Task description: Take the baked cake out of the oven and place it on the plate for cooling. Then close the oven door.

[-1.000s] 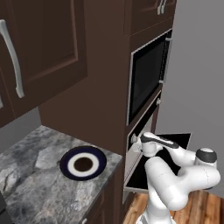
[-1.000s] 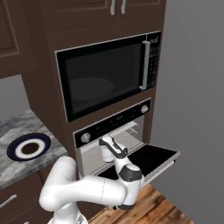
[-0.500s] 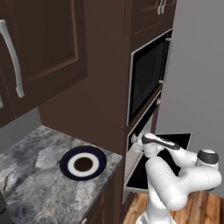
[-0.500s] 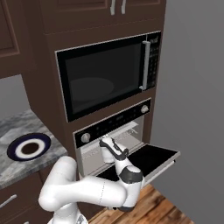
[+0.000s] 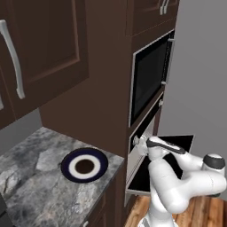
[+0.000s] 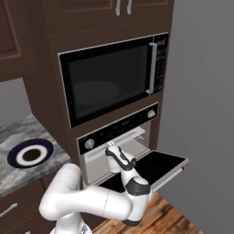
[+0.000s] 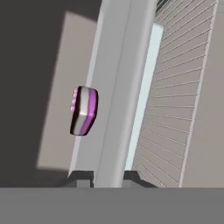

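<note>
The oven [image 6: 118,133] stands open below the microwave, and its oven door [image 6: 157,166] hangs down flat. My gripper [image 6: 111,148] reaches into the oven's mouth at rack height, also seen from the side as gripper [image 5: 141,142]. In the hand view my gripper [image 7: 106,176] is shut on a pale grey bar [image 7: 117,87], the edge of the baking tray [image 7: 175,100]. Beside that bar lies a small banded piece [image 7: 84,110], dark and pale with purple edges, which may be the cake. The plate [image 5: 84,165] sits bare on the counter, also seen as plate [image 6: 30,154].
A black-glass microwave [image 6: 109,82] sits right above the oven. Dark wood cabinets [image 5: 44,53] hang over the marble counter [image 5: 35,190]. The lowered door juts out over the wooden floor [image 5: 195,213], next to a grey wall.
The hand has stayed at the oven's mouth on the bar. The arm's elbow has drifted slightly to the right.
</note>
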Controlling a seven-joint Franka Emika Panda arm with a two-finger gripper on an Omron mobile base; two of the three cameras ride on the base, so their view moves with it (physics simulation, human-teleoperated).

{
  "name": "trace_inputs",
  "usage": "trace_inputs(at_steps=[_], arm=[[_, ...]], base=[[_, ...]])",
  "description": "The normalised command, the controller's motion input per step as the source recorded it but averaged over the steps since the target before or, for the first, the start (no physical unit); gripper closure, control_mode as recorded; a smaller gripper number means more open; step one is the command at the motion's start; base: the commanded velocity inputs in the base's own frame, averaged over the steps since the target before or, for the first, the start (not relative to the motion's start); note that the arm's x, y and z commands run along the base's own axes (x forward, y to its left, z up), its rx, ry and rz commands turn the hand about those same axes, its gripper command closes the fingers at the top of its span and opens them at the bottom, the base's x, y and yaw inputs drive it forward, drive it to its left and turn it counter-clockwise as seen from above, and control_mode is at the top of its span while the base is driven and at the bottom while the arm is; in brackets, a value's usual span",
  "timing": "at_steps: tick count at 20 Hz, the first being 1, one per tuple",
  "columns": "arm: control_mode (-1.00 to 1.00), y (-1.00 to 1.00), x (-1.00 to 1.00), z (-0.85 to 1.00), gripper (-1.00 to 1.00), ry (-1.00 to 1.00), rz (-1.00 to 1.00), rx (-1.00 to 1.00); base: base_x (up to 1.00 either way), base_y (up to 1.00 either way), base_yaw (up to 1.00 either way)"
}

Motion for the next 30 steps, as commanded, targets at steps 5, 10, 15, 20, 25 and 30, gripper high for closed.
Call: trace_inputs(at_steps=[5,10,15,20,25,30], arm=[[-1.0,-0.77,-0.19,-0.47,1.0,-0.1,-0.02,0.0],[-1.0,-0.86,-0.26,-0.48,1.0,-0.1,-0.02,0.02],[-1.0,-0.97,-0.3,-0.46,1.0,-0.08,0.0,0.07],[-1.0,-1.0,-0.3,-0.47,1.0,-0.02,-0.02,0.04],[-1.0,-0.93,-0.19,-0.45,1.0,0.0,-0.05,0.0],[-1.0,-0.96,-0.2,-0.46,1.0,0.0,-0.05,0.0]], base=[[0.0,0.0,0.0],[0.0,0.0,0.0],[0.0,0.0,0.0],[0.0,0.0,0.0],[0.0,0.0,0.0],[0.0,0.0,0.0]])
